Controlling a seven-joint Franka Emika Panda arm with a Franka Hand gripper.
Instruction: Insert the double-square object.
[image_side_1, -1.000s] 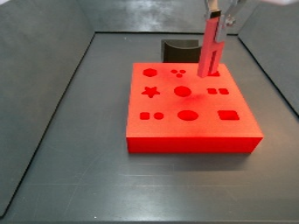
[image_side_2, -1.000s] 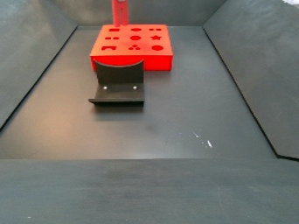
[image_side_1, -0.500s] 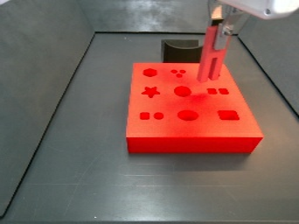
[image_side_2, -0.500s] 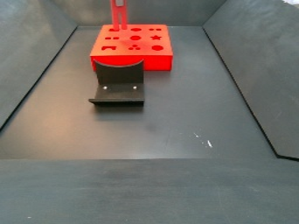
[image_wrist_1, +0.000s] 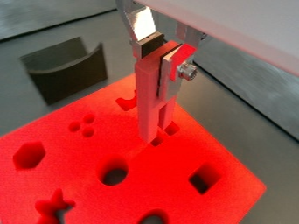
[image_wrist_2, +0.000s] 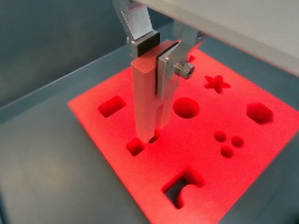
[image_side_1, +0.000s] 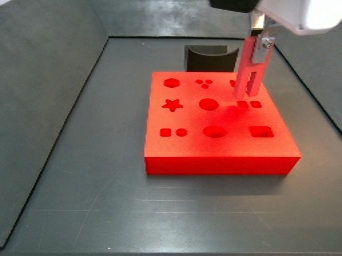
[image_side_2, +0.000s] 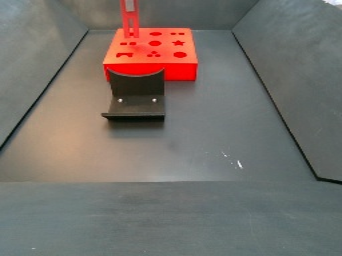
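Peg (image_wrist_1: 153, 103) hangs upright over the board (image_wrist_1: 82, 188), its lower tip at a small cutout near the board's edge. I see my gripper (image_wrist_1: 156, 54) clamped on the peg's upper end. Behind the board stands the fixture (image_side_1: 206, 55).

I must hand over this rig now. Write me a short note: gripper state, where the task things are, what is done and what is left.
Gripper: shut on the double-square object, above the red board, on its side nearest the right wall in a side view.
Double-square object: held upright, lower tip at the double-square cutout; whether it has entered, I cannot tell.
Fixture: on the floor beside the board, not involved.
Done: peg picked up and brought to its hole.
Left: push it down fully, then open and retract.
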